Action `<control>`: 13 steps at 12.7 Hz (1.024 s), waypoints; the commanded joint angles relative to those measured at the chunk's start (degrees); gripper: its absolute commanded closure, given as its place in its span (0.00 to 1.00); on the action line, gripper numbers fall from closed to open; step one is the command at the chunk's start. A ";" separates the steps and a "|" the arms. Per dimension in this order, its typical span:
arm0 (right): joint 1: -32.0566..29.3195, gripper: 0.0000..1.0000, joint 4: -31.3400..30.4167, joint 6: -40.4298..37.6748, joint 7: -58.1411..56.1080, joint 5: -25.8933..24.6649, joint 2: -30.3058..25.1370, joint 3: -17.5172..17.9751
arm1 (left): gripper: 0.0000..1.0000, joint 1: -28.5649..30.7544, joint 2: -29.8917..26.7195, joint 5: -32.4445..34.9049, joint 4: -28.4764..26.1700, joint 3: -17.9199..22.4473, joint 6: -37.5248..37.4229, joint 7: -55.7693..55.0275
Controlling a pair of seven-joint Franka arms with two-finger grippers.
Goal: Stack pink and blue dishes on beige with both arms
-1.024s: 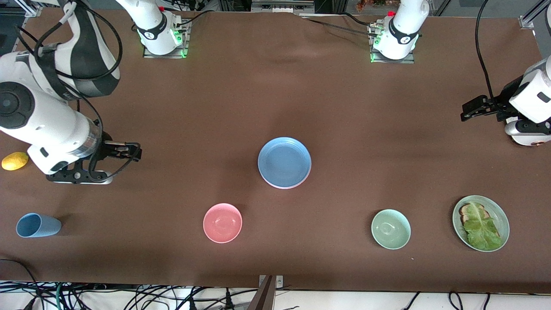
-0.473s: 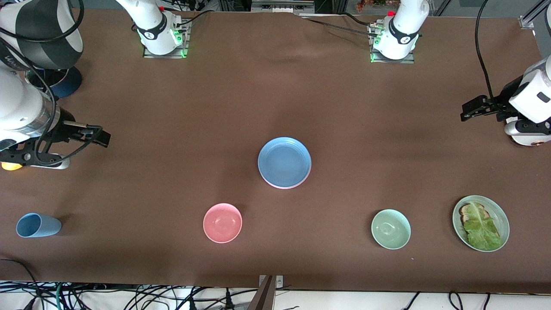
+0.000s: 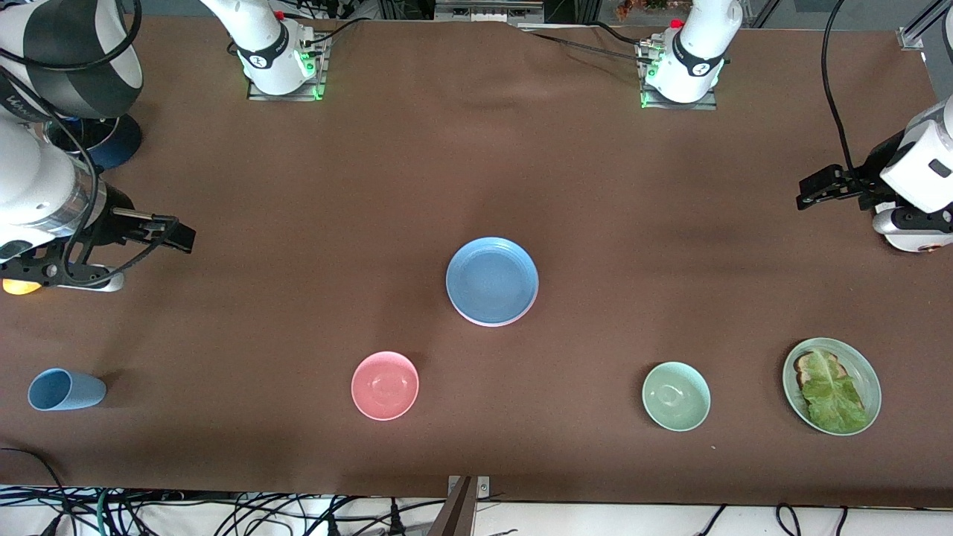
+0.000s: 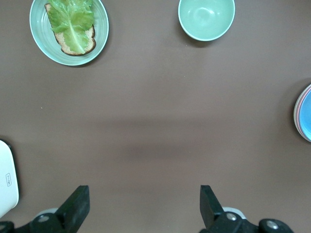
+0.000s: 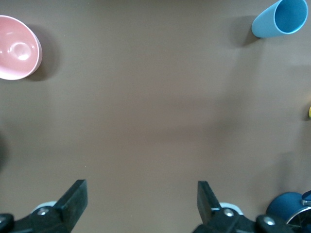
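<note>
Stack [image 3: 492, 281] of plates stood mid-table, blue plate [image 3: 491, 279] topmost, pink rim just showing beneath, beige hidden. Right hand [image 3: 167, 237] had withdrawn to its table end since 1 second earlier, fingers wide, empty; left hand [image 3: 817, 189] waited likewise. Stacking appeared complete.
</note>
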 commanded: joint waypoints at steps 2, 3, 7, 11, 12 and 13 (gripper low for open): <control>2.83 0.00 -4.88 0.65 0.77 3.82 -5.72 -4.42 | 0.00 -0.17 -0.41 -0.39 -0.19 0.04 0.26 1.08; 6.07 0.00 -7.87 2.41 0.51 5.74 -7.75 -9.92 | 0.00 -0.17 -0.41 -0.39 -0.19 0.04 0.26 1.17; 14.28 0.00 -9.48 2.69 -0.11 11.91 -8.91 -23.07 | 0.00 -0.17 -0.41 -0.39 -0.19 0.04 0.26 1.08; 14.02 0.00 -9.74 1.90 0.06 12.70 -8.82 -24.21 | 0.00 -0.17 -0.41 -0.39 -0.19 0.04 0.26 1.08; 13.75 0.00 -9.74 1.90 -0.02 13.14 -8.82 -24.30 | 0.00 -0.17 -0.41 -0.39 -0.19 0.04 0.26 1.08; 13.66 0.00 -9.66 1.90 -0.02 13.15 -8.74 -24.74 | 0.00 -0.17 -0.41 -0.39 -0.19 0.04 0.26 1.17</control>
